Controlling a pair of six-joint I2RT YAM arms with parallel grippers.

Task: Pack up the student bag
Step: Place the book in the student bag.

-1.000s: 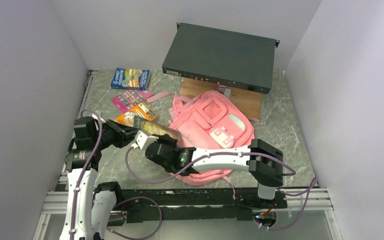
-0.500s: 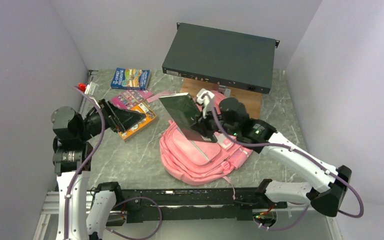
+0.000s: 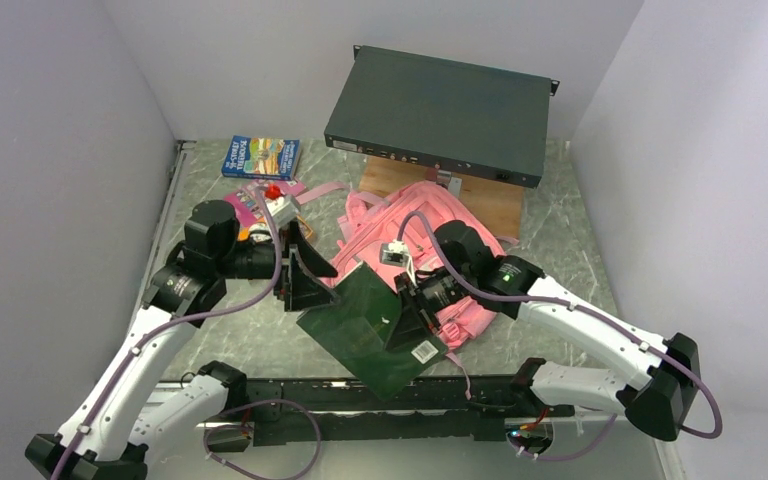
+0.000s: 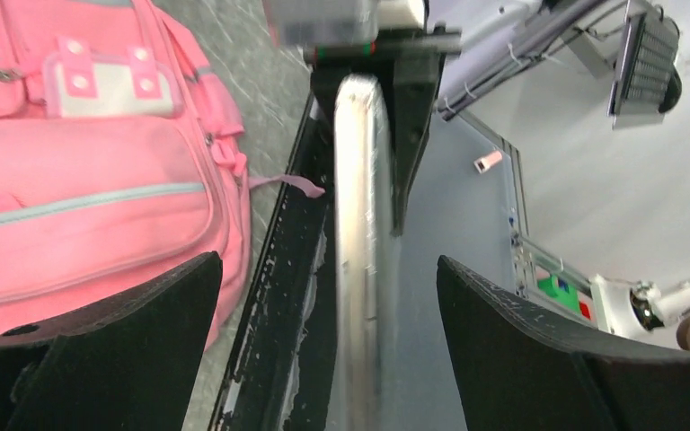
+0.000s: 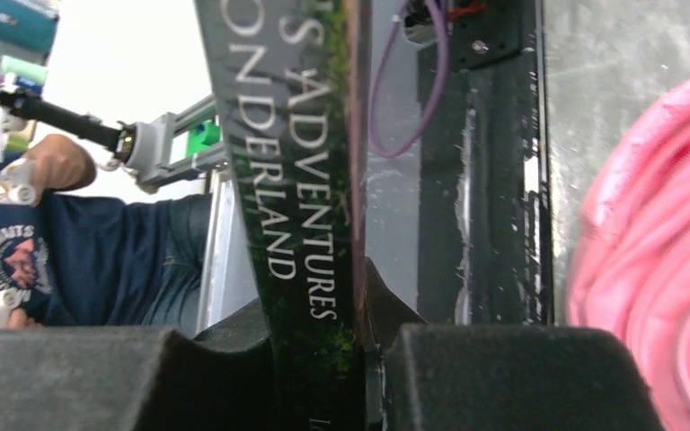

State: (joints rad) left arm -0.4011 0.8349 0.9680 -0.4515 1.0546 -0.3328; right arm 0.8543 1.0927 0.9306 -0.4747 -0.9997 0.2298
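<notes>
The student bag [image 3: 375, 228], a soft pink backpack, lies mid-table, partly hidden by my right arm. My right gripper [image 3: 407, 322] is shut on a dark green book [image 3: 360, 335], holding it tilted over the bag's near side and the front rail. In the right wrist view the book's lettered spine [image 5: 296, 180] is pinched between the pads [image 5: 503, 377], and the bag [image 5: 647, 251] is at the right. My left gripper [image 3: 312, 275] stands open at the book's left corner. In the left wrist view the book's pale page edge [image 4: 358, 224] runs between the spread fingers [image 4: 126, 332], with the bag [image 4: 81, 180] on the left.
A dark flat rack unit [image 3: 440, 110] rests on a wooden board [image 3: 480, 205] behind the bag. A blue book [image 3: 260, 157] and pink and orange booklets [image 3: 255, 205] lie at the back left. The black rail [image 3: 410, 395] runs along the near edge. A person [image 5: 81, 260] stands beyond it.
My left gripper let go of the book and opened wide. My right gripper carried the book up over the bag, then to the bag's near side. My left arm swung right.
</notes>
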